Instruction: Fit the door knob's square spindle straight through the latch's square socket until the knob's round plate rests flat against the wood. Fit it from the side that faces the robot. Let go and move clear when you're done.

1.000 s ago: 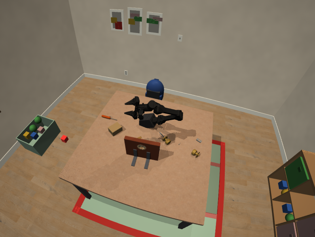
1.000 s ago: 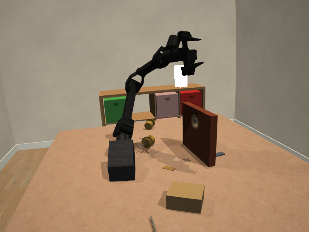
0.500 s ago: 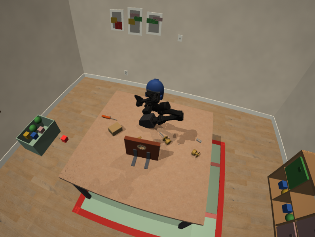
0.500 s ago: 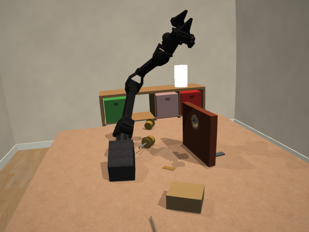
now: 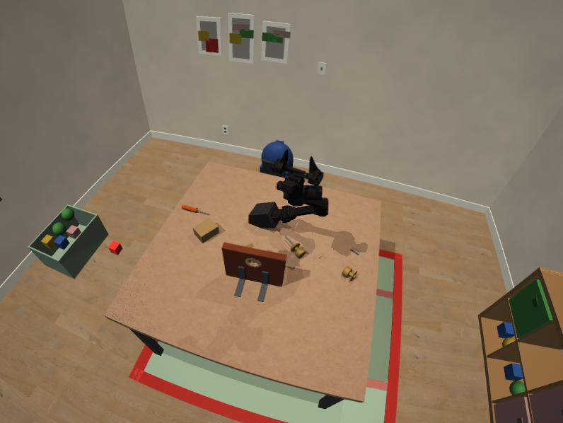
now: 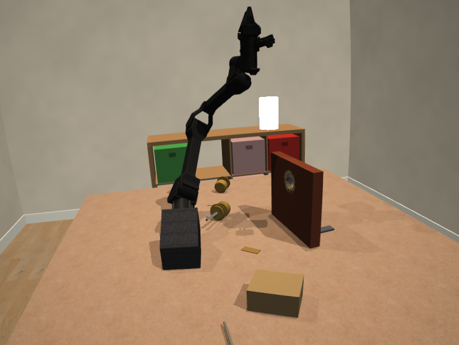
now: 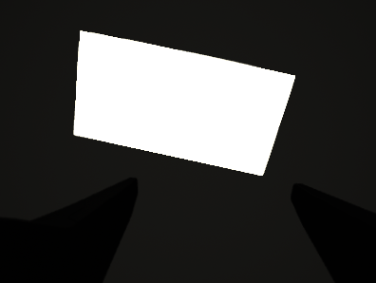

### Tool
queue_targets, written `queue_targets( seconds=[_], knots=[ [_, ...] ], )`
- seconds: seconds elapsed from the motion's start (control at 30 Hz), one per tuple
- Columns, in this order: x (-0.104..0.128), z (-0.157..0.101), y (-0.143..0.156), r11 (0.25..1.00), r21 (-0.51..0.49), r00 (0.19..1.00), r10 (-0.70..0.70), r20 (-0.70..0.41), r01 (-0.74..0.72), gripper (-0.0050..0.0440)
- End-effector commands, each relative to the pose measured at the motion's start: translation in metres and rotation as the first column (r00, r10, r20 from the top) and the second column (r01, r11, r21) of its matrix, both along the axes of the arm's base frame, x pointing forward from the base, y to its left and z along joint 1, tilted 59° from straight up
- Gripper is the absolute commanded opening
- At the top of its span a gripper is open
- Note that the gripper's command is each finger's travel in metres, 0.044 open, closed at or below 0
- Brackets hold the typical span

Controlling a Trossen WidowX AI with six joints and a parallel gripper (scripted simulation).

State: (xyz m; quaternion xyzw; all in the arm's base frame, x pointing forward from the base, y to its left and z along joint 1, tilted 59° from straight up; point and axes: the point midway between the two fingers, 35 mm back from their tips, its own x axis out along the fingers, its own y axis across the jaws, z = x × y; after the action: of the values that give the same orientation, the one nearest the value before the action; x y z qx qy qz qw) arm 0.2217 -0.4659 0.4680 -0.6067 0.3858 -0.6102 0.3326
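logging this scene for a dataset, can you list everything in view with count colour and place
door knob with spindle: 1, brass, lying on the table beside the arm's base
second knob: 1, brass, lying farther back on the table
wood panel: 1, dark red-brown, upright on two grey feet, round latch plate in its face
box: 1, tan, on the table near the screwdriver side
screwdriver: 1, orange handle, table's left part in the top view
small flat plate: 1, tan, between base and panel
table: 1, light brown
toy bin: 1, green, on the floor
cube: 1, red, on the floor
shelf: 1, wooden, with green, pink and red bins
arm: 1, black, raised high
tool: 1, black, open, pointing up, empty
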Motion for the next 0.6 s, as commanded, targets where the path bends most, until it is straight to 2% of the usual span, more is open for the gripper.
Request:
queue_targets(
  seconds=[0.0, 0.13, 0.23, 0.3, 0.43, 0.57],
  knots=[
    [-0.002, 0.003, -0.001, 0.999, -0.020, 1.000, -0.029, -0.002, 0.029, 0.0440],
    [-0.001, 0.003, 0.000, 1.000, -0.018, 1.000, -0.025, -0.004, 0.025, 0.0440],
    [0.011, -0.002, 0.004, 0.999, 0.016, 0.999, 0.032, -0.033, -0.031, 0.0440],
    [0.011, -0.002, 0.004, 0.999, 0.016, 0.999, 0.032, -0.033, -0.031, 0.0440],
    [0.047, -0.023, 0.021, 0.969, 0.142, 0.972, 0.216, -0.095, -0.201, 0.0440],
    [0.081, -0.048, 0.055, 0.876, 0.283, 0.897, 0.431, -0.100, -0.390, 0.0440]
  ],
)
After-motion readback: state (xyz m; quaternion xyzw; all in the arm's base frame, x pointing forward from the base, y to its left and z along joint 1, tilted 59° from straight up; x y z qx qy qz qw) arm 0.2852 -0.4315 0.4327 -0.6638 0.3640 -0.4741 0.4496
